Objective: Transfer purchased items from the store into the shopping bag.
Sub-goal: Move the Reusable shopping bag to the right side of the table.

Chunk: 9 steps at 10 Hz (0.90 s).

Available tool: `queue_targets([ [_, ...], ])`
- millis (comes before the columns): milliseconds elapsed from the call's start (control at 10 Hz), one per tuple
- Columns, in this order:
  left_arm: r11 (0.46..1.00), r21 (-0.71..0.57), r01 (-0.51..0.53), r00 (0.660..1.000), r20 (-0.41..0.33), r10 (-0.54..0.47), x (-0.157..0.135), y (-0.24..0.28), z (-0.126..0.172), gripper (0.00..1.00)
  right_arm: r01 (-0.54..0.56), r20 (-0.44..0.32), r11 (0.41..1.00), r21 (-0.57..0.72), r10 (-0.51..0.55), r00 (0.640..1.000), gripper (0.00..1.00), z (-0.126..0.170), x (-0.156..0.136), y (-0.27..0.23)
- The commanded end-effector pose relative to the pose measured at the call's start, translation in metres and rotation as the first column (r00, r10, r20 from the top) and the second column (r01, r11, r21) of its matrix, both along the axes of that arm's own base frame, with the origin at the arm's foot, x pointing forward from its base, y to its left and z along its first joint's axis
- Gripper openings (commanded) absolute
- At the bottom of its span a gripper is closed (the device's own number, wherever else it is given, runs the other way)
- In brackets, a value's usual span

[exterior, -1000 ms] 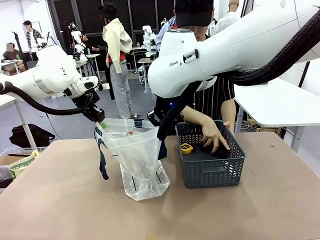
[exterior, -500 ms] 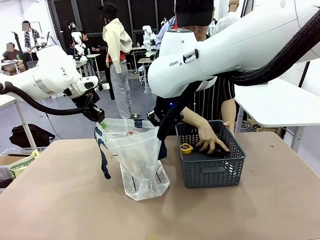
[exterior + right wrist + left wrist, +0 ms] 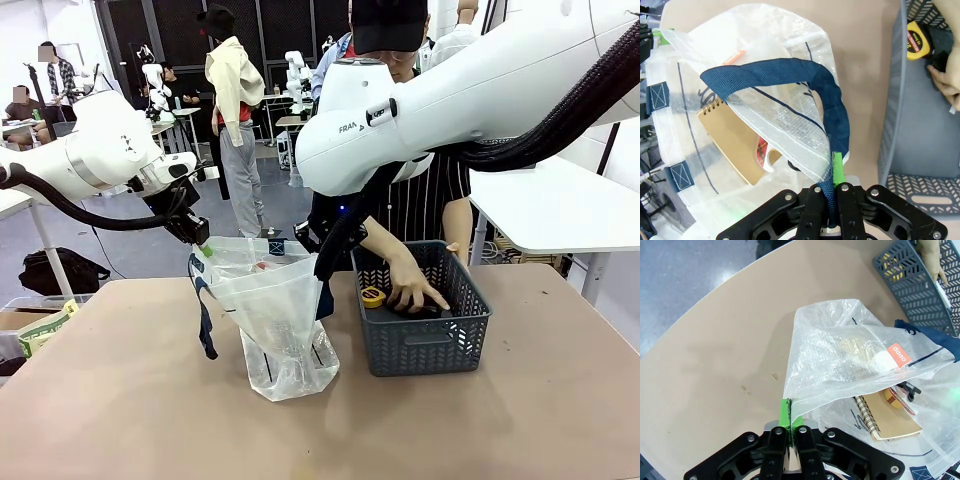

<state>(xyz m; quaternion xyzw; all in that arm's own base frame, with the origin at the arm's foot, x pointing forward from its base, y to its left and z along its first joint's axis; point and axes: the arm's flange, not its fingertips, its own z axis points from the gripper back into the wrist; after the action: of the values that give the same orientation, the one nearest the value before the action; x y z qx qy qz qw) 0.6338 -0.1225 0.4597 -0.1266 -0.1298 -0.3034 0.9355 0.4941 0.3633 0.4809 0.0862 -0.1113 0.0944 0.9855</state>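
The shopping bag [image 3: 277,318] stands open on the table, held up at both sides. My left gripper [image 3: 204,249] is shut on its left rim; in the left wrist view the green pads [image 3: 785,412] pinch the plastic edge. My right gripper [image 3: 323,270] is shut on the navy handle [image 3: 790,75] at the bag's right side. A spiral notebook [image 3: 732,140] and a few small items lie inside the bag. The store [image 3: 430,345], a dark grey basket, sits just right of the bag. A person's hand [image 3: 408,288] reaches into it onto a dark item, beside a yellow tape measure [image 3: 373,296].
The person stands at the far side of the table behind the basket. My right arm's large white link [image 3: 440,110] crosses above the basket. Bare table [image 3: 120,400] lies in front of the bag and basket.
The person's hand has slid left and nearer inside the basket, onto the dark item. Both arms and the bag have stayed still.
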Motion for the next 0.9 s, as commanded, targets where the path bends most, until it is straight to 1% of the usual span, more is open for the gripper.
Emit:
queue_targets([
  [0, 1.000, 0.007, -0.009, 1.000, 0.000, 0.009, -0.0023, 0.0044, 0.0013, 0.00, 0.007, -0.008, 1.000, 0.011, -0.007, 1.000, 0.00, 0.0001, 0.0008, -0.0031],
  [800, 1.000, 0.007, -0.009, 1.000, 0.000, 0.009, -0.0023, 0.0044, 0.0013, 0.00, 0.007, -0.008, 1.000, 0.011, -0.007, 1.000, 0.00, 0.0001, 0.0008, -0.0031],
])
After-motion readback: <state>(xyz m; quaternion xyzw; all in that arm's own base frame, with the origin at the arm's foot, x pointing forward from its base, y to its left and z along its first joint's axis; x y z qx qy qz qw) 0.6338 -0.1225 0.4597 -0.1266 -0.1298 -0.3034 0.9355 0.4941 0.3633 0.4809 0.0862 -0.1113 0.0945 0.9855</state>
